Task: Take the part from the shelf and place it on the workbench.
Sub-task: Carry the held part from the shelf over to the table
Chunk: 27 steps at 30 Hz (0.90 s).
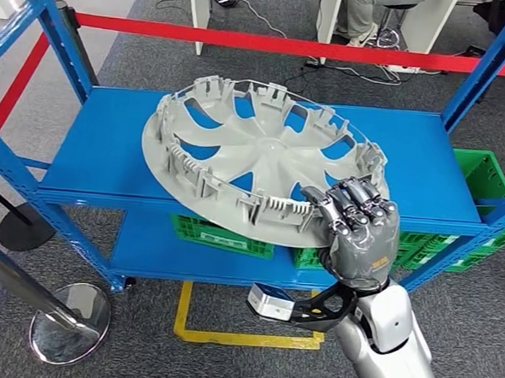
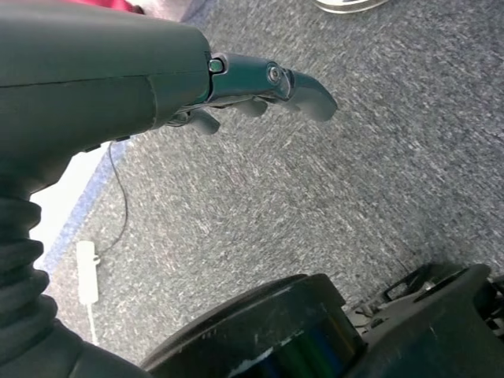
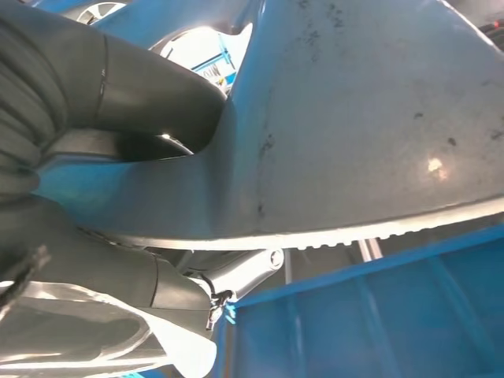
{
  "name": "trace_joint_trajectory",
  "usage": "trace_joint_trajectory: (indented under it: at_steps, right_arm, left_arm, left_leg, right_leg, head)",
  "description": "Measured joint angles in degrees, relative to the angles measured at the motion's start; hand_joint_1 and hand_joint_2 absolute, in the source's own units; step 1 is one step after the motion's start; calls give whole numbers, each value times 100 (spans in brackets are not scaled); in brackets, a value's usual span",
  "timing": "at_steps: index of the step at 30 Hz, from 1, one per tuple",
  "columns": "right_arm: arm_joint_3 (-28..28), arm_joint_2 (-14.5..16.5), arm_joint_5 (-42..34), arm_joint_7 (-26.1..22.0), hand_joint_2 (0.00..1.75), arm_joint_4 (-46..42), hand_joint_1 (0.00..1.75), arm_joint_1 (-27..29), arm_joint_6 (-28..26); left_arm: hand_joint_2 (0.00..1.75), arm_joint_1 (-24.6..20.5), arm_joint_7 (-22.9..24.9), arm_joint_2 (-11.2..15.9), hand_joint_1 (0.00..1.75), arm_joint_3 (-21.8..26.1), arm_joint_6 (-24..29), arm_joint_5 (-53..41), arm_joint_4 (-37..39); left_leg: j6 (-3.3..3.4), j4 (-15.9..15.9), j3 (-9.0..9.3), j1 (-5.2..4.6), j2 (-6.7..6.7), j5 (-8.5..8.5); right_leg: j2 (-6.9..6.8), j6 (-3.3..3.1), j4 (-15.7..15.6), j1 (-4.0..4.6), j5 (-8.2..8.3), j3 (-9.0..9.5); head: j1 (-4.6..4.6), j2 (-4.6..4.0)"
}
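A large grey plastic wheel cover (image 1: 258, 159) lies inner side up on the blue shelf (image 1: 97, 145), its near edge jutting past the shelf's front. My right hand (image 1: 357, 225) grips the cover's near right rim, fingers curled over the top of the rim. In the right wrist view the cover's smooth grey underside (image 3: 368, 118) sits right against my thumb (image 3: 161, 94), with the blue shelf (image 3: 386, 315) beyond it. My left hand (image 2: 261, 87) hangs over grey carpet, fingers loosely stretched out and holding nothing.
Green crates (image 1: 221, 234) sit on the lower shelf level, another (image 1: 484, 173) at the right. Blue uprights (image 1: 484, 66) frame the shelf. A red barrier tape (image 1: 278, 43) runs behind. A chrome stanchion base (image 1: 70, 319) stands at front left. A seated person's legs (image 1: 364, 12) are behind.
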Motion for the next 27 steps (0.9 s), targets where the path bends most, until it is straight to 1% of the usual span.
trace_joint_trajectory:
  at_steps: [1,2,3,4,5,6,7,8,9,10,11,12,13,14,15,16,17,19,20,21,22,23,24,25,26,27]
  right_arm:
    - [1,0,-8,13,175,10,175,-4,-1]
    - [2,0,-17,26,175,22,175,-11,-2]
    - [2,0,-26,45,175,37,175,-17,-3]
    - [2,0,-32,68,175,54,175,-22,-4]
    - [1,0,-36,89,175,73,175,-23,-4]
    - [1,0,-36,109,175,94,175,-23,-4]
    - [1,0,-30,126,175,114,175,-24,-4]
    - [1,0,-21,140,175,131,175,-27,-4]
    - [1,0,-13,155,175,143,175,-35,-4]
    - [1,0,-10,169,175,152,175,-46,-4]
    - [1,0,-10,182,175,161,175,-59,-4]
    - [1,-1,-14,195,175,171,175,-70,-7]
    - [-1,-1,-18,204,175,183,175,-77,-10]
    - [-2,-2,-21,211,175,197,175,-84,-13]
    - [-3,-2,-26,218,175,215,175,-92,-15]
    - [-3,-2,-29,222,175,231,175,-101,-16]
    - [-2,-2,-31,225,175,250,175,-111,-16]
    - [0,-2,-26,234,175,292,175,-124,-18]
    - [1,-2,-20,242,175,315,175,-125,-18]
    - [2,-2,-14,257,175,339,175,-126,-18]
    - [3,-2,-10,272,175,361,175,-127,-18]
    - [4,-2,-7,288,175,381,175,-130,-18]
    - [6,-2,-6,305,175,399,175,-134,-18]
    - [7,-2,-5,318,175,411,175,-140,-19]
    - [9,-2,-6,332,175,420,175,-145,-21]
    - [11,-3,-12,350,175,429,175,-151,-22]
  left_arm:
    - [175,-4,-3,-1,0,1,1,0,1]
    - [175,-8,-4,-3,0,2,2,0,2]
    - [175,-12,-5,-4,0,4,3,0,3]
    - [175,-14,-9,-4,0,5,3,1,4]
    - [175,-17,-13,-5,0,5,3,1,9]
    - [175,-21,-17,-5,0,6,3,2,13]
    - [175,-27,-22,-6,0,6,3,2,17]
    - [175,-34,-26,-7,0,7,3,2,20]
    - [175,-41,-28,-14,0,7,3,2,22]
    - [175,-47,-29,-21,0,9,3,2,24]
    - [175,-50,-30,-27,0,10,3,2,27]
    - [175,-52,-32,-33,0,11,3,4,33]
    - [175,-53,-34,-33,0,13,2,9,38]
    - [175,-55,-36,-29,0,14,1,13,43]
    - [175,-57,-38,-25,0,17,-2,20,46]
    - [175,-60,-39,-20,0,21,-5,27,48]
    - [175,-67,-41,-15,0,25,-9,36,50]
    - [175,-91,-44,-8,0,32,-17,59,51]
    - [175,-105,-45,-3,0,37,-20,70,51]
    - [175,-113,-45,3,0,40,-26,76,52]
    - [175,-117,-45,8,0,44,-31,80,54]
    - [175,-117,-45,14,0,46,-36,81,58]
    - [175,-115,-44,18,0,48,-42,81,66]
    - [175,-107,-43,20,0,50,-43,82,75]
    - [175,-98,-42,24,0,52,-45,83,84]
    - [175,-86,-41,26,0,53,-46,83,93]
  left_leg:
    - [64,-6,-46,-1,8,44]
    - [122,-13,-98,-8,17,93]
    - [165,-11,-157,-31,23,139]
    - [196,-5,-216,-58,26,185]
    - [217,0,-273,-89,28,228]
    - [234,6,-326,-123,28,267]
    - [248,11,-373,-159,27,305]
    - [260,14,-411,-193,23,339]
    - [266,16,-444,-220,21,371]
    - [266,20,-473,-242,19,404]
    - [252,23,-501,-247,20,443]
    - [229,25,-532,-237,23,487]
    - [202,23,-559,-225,24,533]
    - [172,28,-589,-218,19,559]
    - [135,55,-626,-217,14,517]
    - [88,148,-673,-215,9,390]
    - [37,335,-738,-204,8,176]
    - [-71,976,-882,-135,22,-333]
    - [-116,1301,-923,-96,27,-465]
    - [-158,1518,-911,-58,29,-454]
    - [-198,1560,-828,-23,29,-310]
    - [-240,1417,-667,11,30,-107]
    - [-290,1105,-440,46,28,29]
    - [-320,716,-188,58,22,50]
    - [-306,363,21,63,15,-16]
    - [-268,121,144,56,7,-114]
  right_leg:
    - [10,14,142,-2,-153,-72]
    - [23,17,407,1,-386,-178]
    - [33,12,770,16,-647,-294]
    - [42,2,1163,33,-853,-399]
    - [47,-17,1465,54,-956,-460]
    - [51,-50,1590,80,-937,-438]
    - [56,-102,1500,112,-815,-313]
    - [63,-176,1203,152,-644,-88]
    - [72,-276,789,198,-526,182]
    - [76,-353,380,232,-455,449]
    - [82,-409,69,265,-436,636]
    - [84,-435,-105,287,-446,729]
    - [84,-429,-170,300,-417,754]
    - [81,-431,-239,290,-376,729]
    - [74,-433,-295,271,-322,714]
    - [64,-439,-352,244,-266,688]
    - [50,-441,-401,213,-213,648]
    - [23,-434,-388,198,-112,521]
    - [8,-418,-373,189,-64,442]
    - [-5,-394,-349,175,-15,356]
    - [-13,-365,-312,154,29,265]
    - [-18,-329,-261,127,67,168]
    - [-19,-292,-196,107,99,70]
    - [-17,-253,-126,96,127,-18]
    - [-15,-209,-70,96,159,-90]
    - [-13,-165,-35,101,202,-141]
  head:
    - [14,-1]
    - [26,-1]
    - [37,-1]
    - [44,-1]
    - [45,-1]
    - [44,-1]
    - [44,-1]
    - [43,-1]
    - [38,-1]
    - [32,-1]
    - [29,-1]
    - [27,0]
    - [29,0]
    - [35,-1]
    - [32,-1]
    - [23,-1]
    - [10,-1]
    - [-10,-1]
    - [-13,-1]
    - [-10,-1]
    - [-12,-1]
    - [-11,-1]
    - [-15,-1]
    - [-27,-1]
    - [-33,-1]
    - [-40,-1]
